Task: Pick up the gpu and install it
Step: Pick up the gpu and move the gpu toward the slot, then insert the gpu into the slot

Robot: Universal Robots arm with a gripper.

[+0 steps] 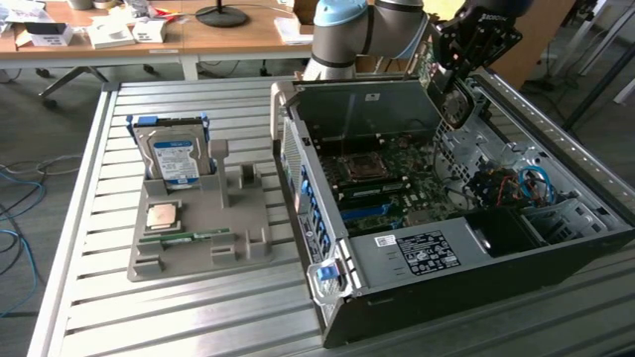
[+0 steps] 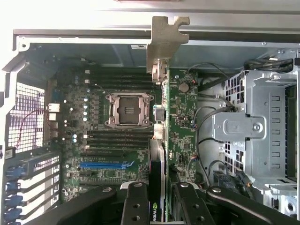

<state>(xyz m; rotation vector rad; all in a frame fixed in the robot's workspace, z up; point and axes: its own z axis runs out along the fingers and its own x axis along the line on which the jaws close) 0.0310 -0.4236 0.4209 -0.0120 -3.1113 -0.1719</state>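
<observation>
Over computer case (image 1: 417, 256) | arm (image 1: 359, 30) angled down | tool (image 2: 161, 194) grips gpu (image 2: 157, 159)

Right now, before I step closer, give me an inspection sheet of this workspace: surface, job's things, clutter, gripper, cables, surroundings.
Surface: slatted metal table carrying a grey parts tray and an open computer case.
Job's things: graphics card held edge-on above the motherboard, not yet in a slot.
Clutter: hard drive upright in the tray; processor chip and memory stick lying flat there.
Gripper: jaws closed on the graphics card, over the case.
Cables: red and blue wires inside the case; loose floor cables at the exterior view's left.
Surroundings: wooden desk behind, with boxes.
</observation>
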